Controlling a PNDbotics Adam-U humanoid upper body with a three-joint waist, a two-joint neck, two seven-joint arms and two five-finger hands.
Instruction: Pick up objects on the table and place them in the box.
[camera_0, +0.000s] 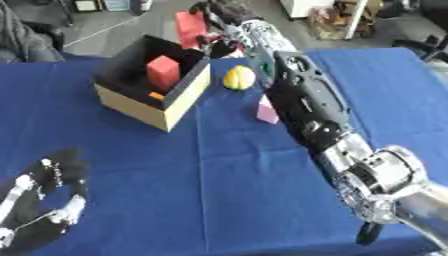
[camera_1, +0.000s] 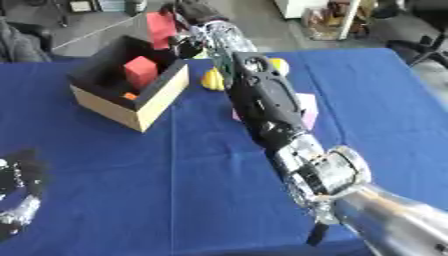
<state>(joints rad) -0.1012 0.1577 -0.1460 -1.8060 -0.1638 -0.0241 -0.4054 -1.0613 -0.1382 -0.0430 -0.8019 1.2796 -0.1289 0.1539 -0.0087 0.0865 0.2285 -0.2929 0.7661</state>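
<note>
A tan box (camera_0: 186, 97) with a black inside stands at the table's far left. In it a red block (camera_0: 163, 73) stands upright beside a small orange piece (camera_0: 156, 95). My right arm stretches across the table to the far edge. There my right hand (camera_0: 222, 14) is curled on a red block (camera_0: 188, 26), held in the air just beyond the box's far corner. A yellow rounded object (camera_0: 238, 78) and a pink block (camera_0: 266, 111) lie on the blue cloth right of the box, close against my forearm. My left hand (camera_0: 42, 202) hovers open at the lower left.
The blue cloth (camera_0: 131, 165) covers the whole table. Beyond the far edge is grey floor with furniture and a dark chair (camera_0: 22, 35) at the upper left. My right forearm (camera_0: 306, 100) crosses the table's middle right.
</note>
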